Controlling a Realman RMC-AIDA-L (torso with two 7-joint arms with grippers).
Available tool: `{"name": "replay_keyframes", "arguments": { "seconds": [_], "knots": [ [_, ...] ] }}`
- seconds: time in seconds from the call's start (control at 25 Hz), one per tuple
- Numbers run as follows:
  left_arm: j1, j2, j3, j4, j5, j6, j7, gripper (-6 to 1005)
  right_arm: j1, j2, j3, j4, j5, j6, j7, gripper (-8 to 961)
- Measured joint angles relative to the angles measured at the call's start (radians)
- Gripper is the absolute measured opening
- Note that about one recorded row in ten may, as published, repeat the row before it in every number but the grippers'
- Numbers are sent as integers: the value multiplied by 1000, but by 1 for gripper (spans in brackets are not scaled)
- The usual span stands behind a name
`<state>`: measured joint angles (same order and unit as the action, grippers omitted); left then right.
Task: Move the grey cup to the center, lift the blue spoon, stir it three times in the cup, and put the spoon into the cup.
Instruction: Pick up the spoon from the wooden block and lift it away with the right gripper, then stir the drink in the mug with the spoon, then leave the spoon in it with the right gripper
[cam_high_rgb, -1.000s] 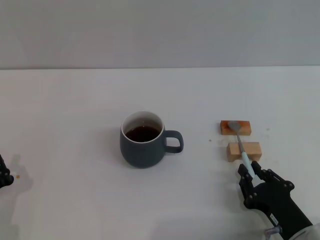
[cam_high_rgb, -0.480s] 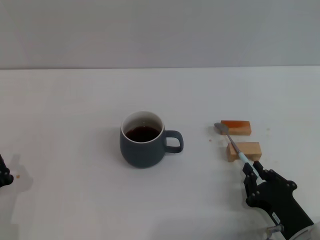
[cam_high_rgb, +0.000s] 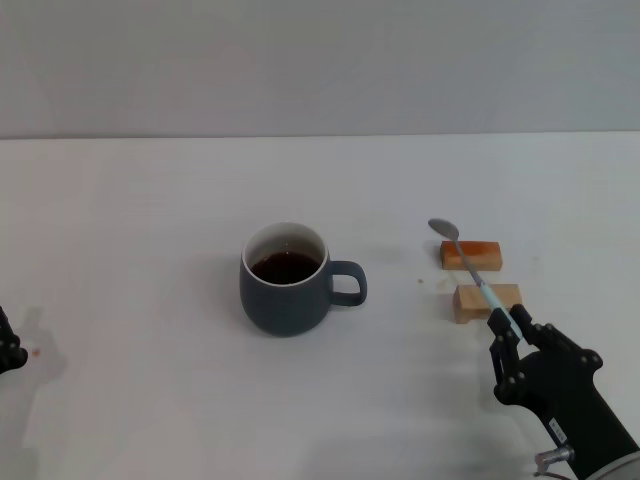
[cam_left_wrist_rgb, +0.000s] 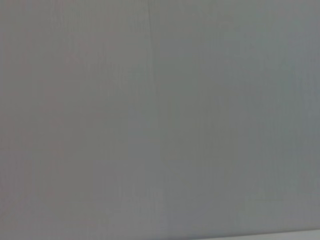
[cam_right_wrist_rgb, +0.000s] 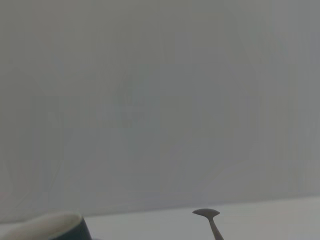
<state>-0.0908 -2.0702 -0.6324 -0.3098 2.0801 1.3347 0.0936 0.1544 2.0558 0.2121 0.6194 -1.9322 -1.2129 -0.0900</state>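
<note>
The grey cup (cam_high_rgb: 287, 279) stands upright near the middle of the white table (cam_high_rgb: 150, 220), dark liquid inside, handle pointing toward my right side. My right gripper (cam_high_rgb: 508, 328) is at the front right, shut on the pale handle of the blue spoon (cam_high_rgb: 462, 256). The spoon is lifted and slants up, its metal bowl above the far wooden block. The right wrist view shows the spoon's bowl (cam_right_wrist_rgb: 207, 214) and part of the cup's rim (cam_right_wrist_rgb: 55, 226). My left gripper (cam_high_rgb: 8, 345) is parked at the table's left edge.
Two small wooden blocks lie right of the cup: the far one (cam_high_rgb: 473, 254) with an orange top, the near one (cam_high_rgb: 484, 301) plain. A grey wall (cam_high_rgb: 320, 60) backs the table. The left wrist view shows only plain grey.
My right gripper has lifted the spoon off the two blocks; its bowl rose and swung left, then up over the far block. The cup and left arm have not moved.
</note>
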Motion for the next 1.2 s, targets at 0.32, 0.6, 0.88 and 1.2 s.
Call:
{"name": "replay_keyframes", "arguments": {
  "seconds": [0.32, 0.6, 0.88, 1.2],
  "knots": [
    [6, -1, 2, 0, 0, 2, 0, -1, 15, -126, 19, 280, 3, 54, -121, 163],
    [6, -1, 2, 0, 0, 2, 0, -1, 40, -204, 152, 483, 1, 281, -246, 163],
    [3, 1, 2, 0, 0, 0, 0, -2, -54, -230, 434, 795, -1, 741, -516, 163],
    [-2, 1, 2, 0, -1, -2, 0, -1, -230, -98, 770, 1058, -19, 1217, -790, 162]
  ]
}}
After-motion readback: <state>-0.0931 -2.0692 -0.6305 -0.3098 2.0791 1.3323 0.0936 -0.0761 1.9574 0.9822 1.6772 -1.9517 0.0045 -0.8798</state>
